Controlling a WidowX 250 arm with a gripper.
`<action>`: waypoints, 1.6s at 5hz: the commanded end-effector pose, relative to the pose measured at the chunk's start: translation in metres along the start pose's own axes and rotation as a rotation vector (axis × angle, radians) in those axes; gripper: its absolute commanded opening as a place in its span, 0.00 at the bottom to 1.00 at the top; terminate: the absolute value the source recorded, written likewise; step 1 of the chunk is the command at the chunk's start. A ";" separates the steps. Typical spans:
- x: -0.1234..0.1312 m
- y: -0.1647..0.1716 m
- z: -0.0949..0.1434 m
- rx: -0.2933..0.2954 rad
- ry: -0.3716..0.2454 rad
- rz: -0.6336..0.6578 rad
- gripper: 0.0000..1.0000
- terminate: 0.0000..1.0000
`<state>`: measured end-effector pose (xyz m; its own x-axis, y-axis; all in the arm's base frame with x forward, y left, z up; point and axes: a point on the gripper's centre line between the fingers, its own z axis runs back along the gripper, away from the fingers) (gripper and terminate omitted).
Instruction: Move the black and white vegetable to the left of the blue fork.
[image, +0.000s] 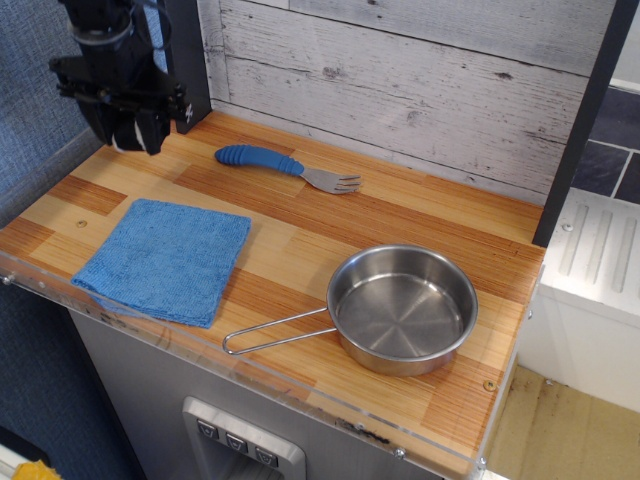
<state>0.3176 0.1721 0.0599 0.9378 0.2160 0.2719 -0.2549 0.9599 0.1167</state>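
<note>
The blue fork (285, 166) lies on the wooden counter near the back wall, with its blue handle to the left and its silver prongs to the right. My black gripper (133, 138) hangs over the counter's back left corner, left of the fork's handle and a little above the wood. Its fingers are closed together around a small dark piece with a pale face, the black and white vegetable (126, 134). The fingers hide most of the vegetable.
A folded blue cloth (165, 258) lies at the front left. A steel pan (402, 308) with a wire handle pointing left sits at the front right. A dark post (188, 60) stands behind the gripper. The blue wall (60, 130) borders the left edge.
</note>
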 end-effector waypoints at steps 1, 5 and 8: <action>0.010 0.013 -0.008 0.053 -0.033 0.042 0.00 0.00; 0.013 0.004 -0.025 0.020 0.001 0.023 1.00 0.00; 0.015 0.003 -0.020 -0.017 -0.020 0.022 1.00 0.00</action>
<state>0.3362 0.1767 0.0211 0.9411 0.2413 0.2367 -0.2640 0.9620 0.0692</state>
